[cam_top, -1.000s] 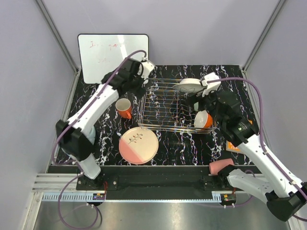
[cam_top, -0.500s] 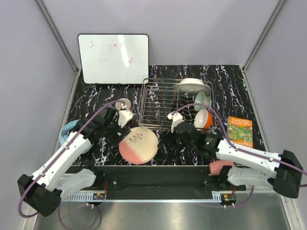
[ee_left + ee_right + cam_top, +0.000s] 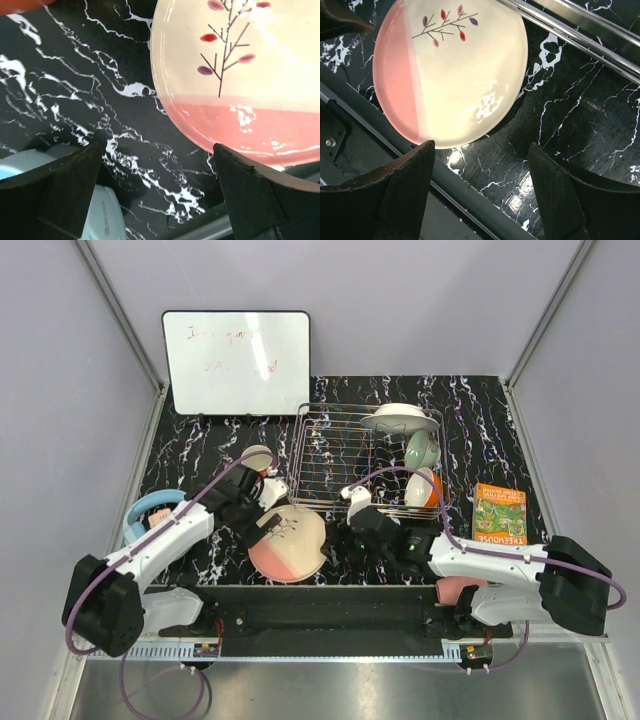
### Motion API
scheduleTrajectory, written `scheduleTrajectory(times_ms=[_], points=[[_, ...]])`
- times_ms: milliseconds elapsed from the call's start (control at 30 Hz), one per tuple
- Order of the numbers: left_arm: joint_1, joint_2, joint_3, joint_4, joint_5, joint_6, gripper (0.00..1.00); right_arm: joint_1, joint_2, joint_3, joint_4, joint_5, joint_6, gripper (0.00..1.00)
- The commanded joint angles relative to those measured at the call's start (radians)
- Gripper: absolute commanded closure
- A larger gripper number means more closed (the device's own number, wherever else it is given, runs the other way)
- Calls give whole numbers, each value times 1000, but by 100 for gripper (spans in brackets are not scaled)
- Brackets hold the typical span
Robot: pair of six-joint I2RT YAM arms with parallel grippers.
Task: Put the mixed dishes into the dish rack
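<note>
top external: the pink-and-cream plate (image 3: 288,543) lies flat on the marbled table (image 3: 200,445), just near of the wire dish rack (image 3: 303,455). the left gripper (image 3: 266,496) is at its far-left rim and the right gripper (image 3: 356,510) off its right.
left wrist: jaws wide and empty beside the glossy rim. a thin, slick glazed edge could slip when pinched.
right wrist: jaws wide and empty beside the plate. both arms closing in risks a clash, or shoving the plate off the near edge.

twig plate (image 3: 288,543) before dish rack (image 3: 325,455), book (image 3: 499,513) right of rack, whiteboard (image 3: 237,362) behind left, headphones (image 3: 143,508) far left
</note>
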Motion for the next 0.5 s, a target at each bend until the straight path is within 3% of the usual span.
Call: scheduleTrajectory(times_ms=[0,300,467], points=[[37,62,-11,137,57,46,4,32,24,-9,95,59,26,19],[65,205,7,226,117,80,6,57,47,-67,175,76,39,19],[68,266,24,226,174,103,15,68,89,-84,202,85,63,19]])
